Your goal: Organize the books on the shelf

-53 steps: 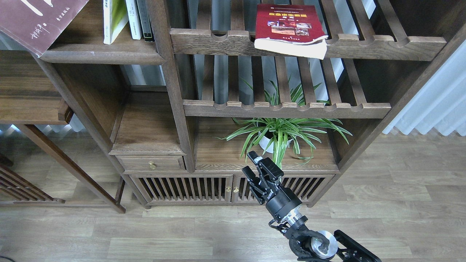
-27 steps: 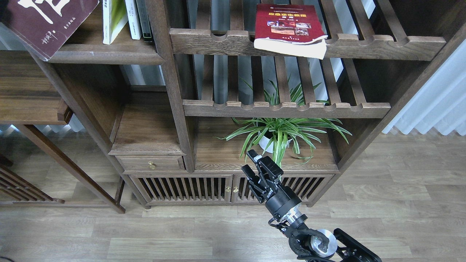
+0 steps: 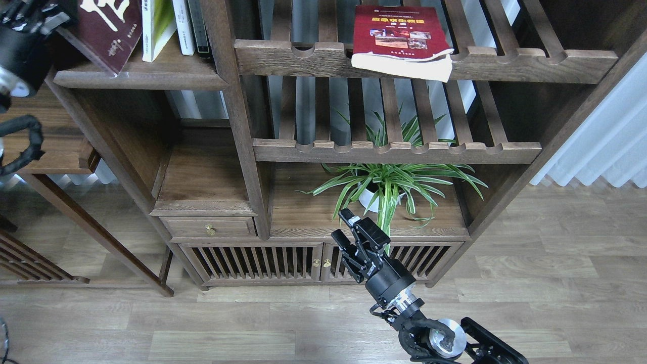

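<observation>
Holding the maroon book [image 3: 108, 30] at the top left of the view, my left end effector [image 3: 30, 20] has come into frame with it over the last second; earlier only the book showed, lying flatter and further left, overhanging the front of the shelf [image 3: 136, 78]. The book is now steeply tilted, with its lower corner down at the shelf's moulded front edge, just left of the yellow-green book [image 3: 156, 25], which stands upright against the thin white- and dark-spined books [image 3: 189, 25]. The left end effector is dark and partly cut off by the view's edge; it appears to grip the maroon book's left edge, but I cannot tell the finger state with certainty. My judgement: the maroon book is being raised toward upright, and the remaining work for it is to seat it on the shelf beside the yellow-green book without letting the lower corner slip off the front edge. The red book [image 3: 402, 38] lies flat on the upper slatted rack [image 3: 505, 63], right of centre, with its near edge sagging over the rail; it has not moved and is not yet shelved. My right end effector [image 3: 350, 232] hangs low near the spider plant [image 3: 391, 184], fingers apart, holding nothing, almost unchanged in position.
</observation>
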